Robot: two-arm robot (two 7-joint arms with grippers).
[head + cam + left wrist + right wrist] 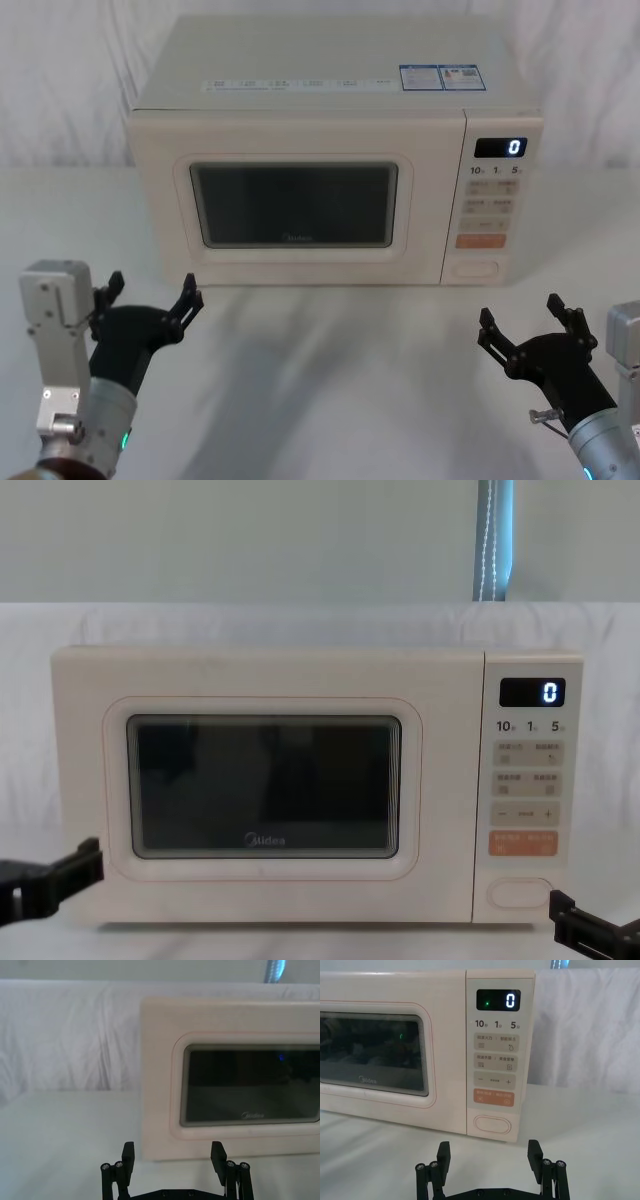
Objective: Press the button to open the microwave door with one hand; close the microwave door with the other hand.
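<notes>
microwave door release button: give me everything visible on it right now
The button is a wide pill-shaped key in the same cream as the control panel, unmarked, with a thin raised outline; it looks like plastic. It sits lowest on the panel, directly under the orange key, at the microwave's front right corner. It appears flush and unpressed. Nothing touches it: the right gripper hangs open in front of it, short of the panel.

You have soft, even light from above. The microwave door (294, 205) glass shows a dull sheen with no hard glare, and the display (498, 999) glows crisply. Faint grey shadows lie on the white table (330, 360) just under the oven and near the arms. Your left wrist view is slightly hazy.
</notes>
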